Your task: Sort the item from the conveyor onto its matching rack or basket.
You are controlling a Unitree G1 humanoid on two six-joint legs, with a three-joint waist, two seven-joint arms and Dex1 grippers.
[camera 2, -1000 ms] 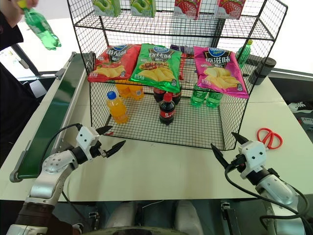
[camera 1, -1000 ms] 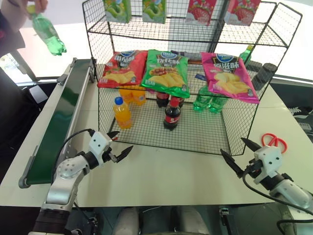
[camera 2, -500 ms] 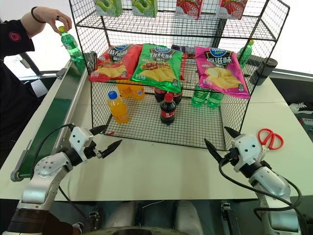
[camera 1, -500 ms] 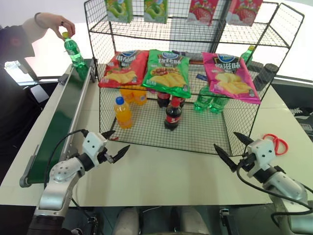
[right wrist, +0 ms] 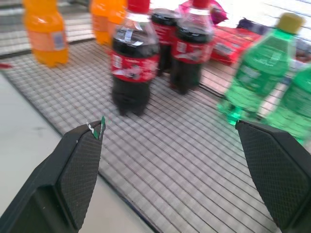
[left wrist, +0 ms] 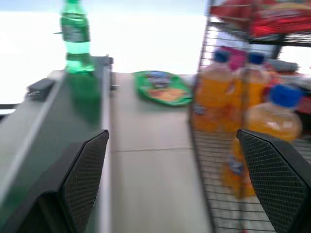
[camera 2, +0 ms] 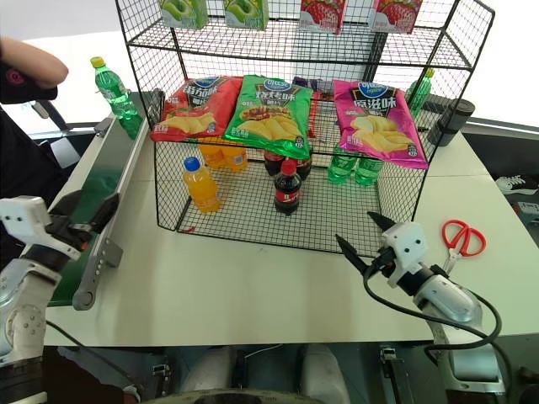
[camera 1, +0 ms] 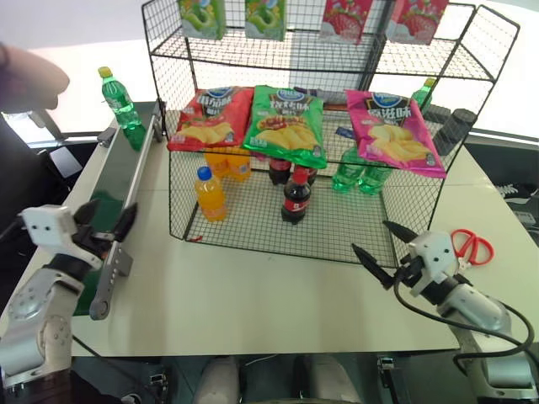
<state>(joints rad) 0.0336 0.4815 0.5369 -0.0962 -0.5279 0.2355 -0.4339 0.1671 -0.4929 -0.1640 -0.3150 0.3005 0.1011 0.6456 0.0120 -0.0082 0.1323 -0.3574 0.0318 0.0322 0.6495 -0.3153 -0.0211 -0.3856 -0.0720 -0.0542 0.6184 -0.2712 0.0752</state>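
With the green bottle [camera 1: 120, 99] upright at the far end of the conveyor [camera 1: 118, 181], the spread left gripper [camera 1: 105, 225] should wait near, then pinch its body squarely.

Silver arms, white wrist blocks, black cables, black pointed fingers on each end effector [camera 1: 385, 242]

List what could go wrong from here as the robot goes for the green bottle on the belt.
1. The green bottle stands upright at the conveyor's far end; a nudge from the open left claw could topple it.
2. Matching green bottles sit at the back of the rack's lower level, below the chip bags, so placing it risks snagging.
3. A person's hand hovers near the bottle.
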